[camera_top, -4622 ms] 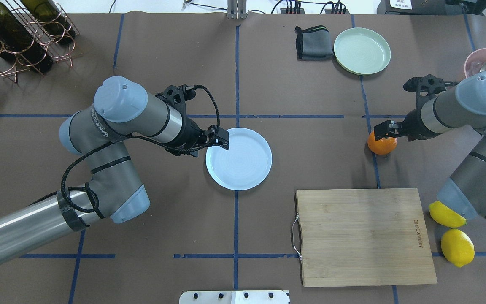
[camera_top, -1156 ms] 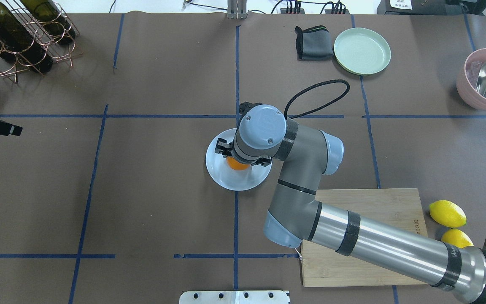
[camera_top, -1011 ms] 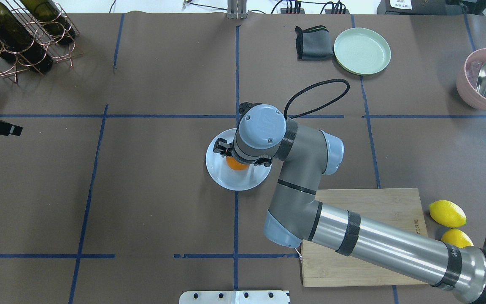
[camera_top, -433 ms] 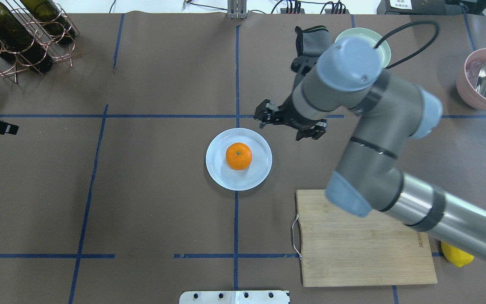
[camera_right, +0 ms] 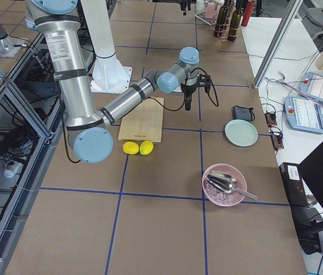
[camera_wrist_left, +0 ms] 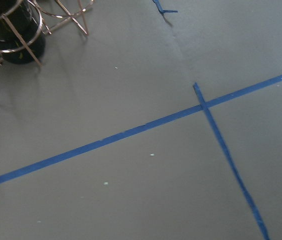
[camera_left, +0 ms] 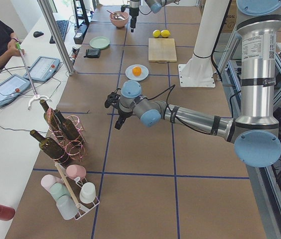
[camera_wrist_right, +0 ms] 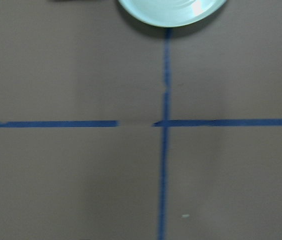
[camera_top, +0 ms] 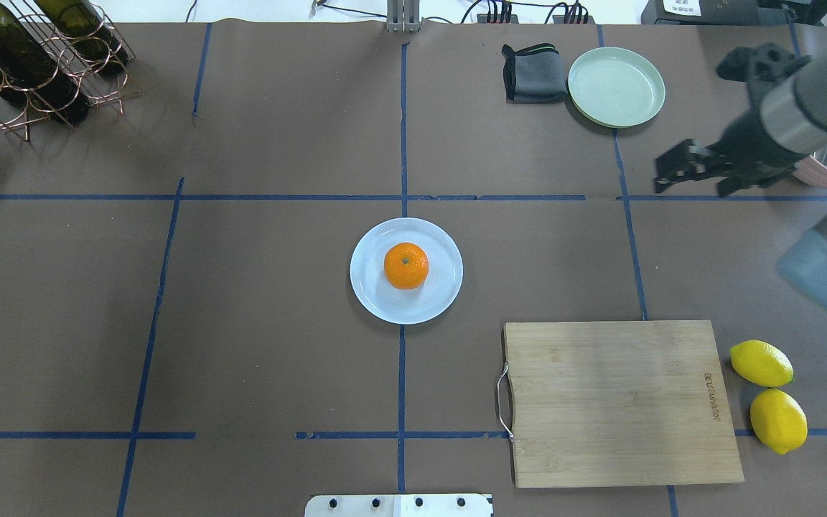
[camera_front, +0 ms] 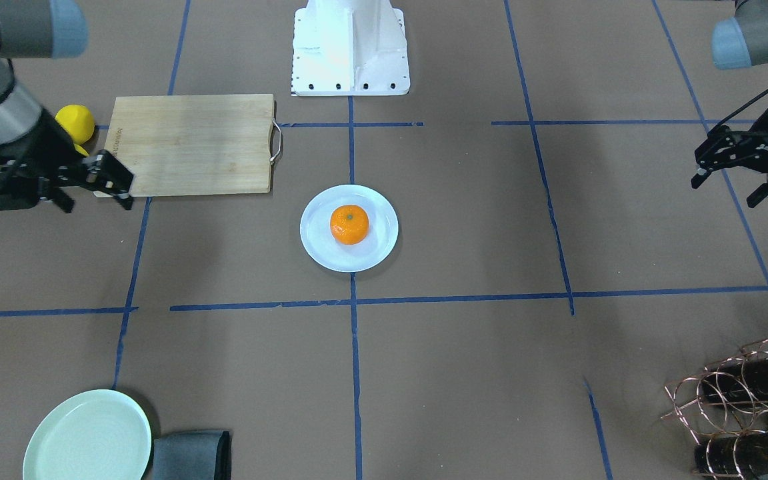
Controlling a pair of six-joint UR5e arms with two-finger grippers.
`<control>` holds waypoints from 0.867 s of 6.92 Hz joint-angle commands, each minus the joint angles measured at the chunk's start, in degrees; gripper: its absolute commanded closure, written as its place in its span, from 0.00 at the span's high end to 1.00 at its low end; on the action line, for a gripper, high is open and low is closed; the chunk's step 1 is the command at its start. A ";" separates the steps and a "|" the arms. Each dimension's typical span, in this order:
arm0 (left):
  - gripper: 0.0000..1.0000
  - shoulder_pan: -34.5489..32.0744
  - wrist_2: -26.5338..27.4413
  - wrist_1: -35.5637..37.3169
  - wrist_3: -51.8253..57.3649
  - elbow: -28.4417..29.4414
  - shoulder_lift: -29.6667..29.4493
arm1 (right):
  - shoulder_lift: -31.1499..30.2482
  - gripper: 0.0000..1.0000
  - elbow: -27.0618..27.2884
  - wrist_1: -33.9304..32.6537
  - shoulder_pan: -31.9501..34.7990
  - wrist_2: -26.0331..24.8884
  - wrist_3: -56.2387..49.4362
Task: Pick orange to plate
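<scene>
Sitting centred on the plate [camera_top: 442,294], the orange [camera_top: 406,266] could roll off only if the counter [camera_top: 277,323] gets bumped; left end effector [camera_front: 724,189] and right end effector [camera_top: 693,188] hang wide open, empty, well apart from it.

Overhead view. Pale bamboo cutting board [camera_top: 618,402] with a wire handle lies flat at lower right on the brown paper-covered table [camera_top: 241,359], which is gridded with blue tape. Two yellow lemons [camera_top: 761,363] sit close together, just right of the board. Pale mint-green round plate [camera_top: 616,87] at upper right, with a folded dark grey cloth [camera_top: 532,73] just beside it on its left. Copper wire rack [camera_top: 62,79] of dark bottles at upper left. Right-side view: pink bowl [camera_right: 224,184] with a metal scoop [camera_right: 223,182], contents possibly ice.
</scene>
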 commanded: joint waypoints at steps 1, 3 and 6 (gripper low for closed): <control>1.00 -9.01 -0.09 10.42 12.93 0.03 -1.03 | -9.65 1.00 -4.33 -0.85 14.70 4.22 -27.97; 1.00 -16.33 -3.93 23.16 21.58 0.38 -2.87 | -12.13 1.00 -10.93 -2.50 24.48 6.79 -45.59; 1.00 -16.18 -9.24 23.83 20.90 4.85 -0.24 | -11.89 1.00 -9.81 -11.28 28.56 8.72 -52.88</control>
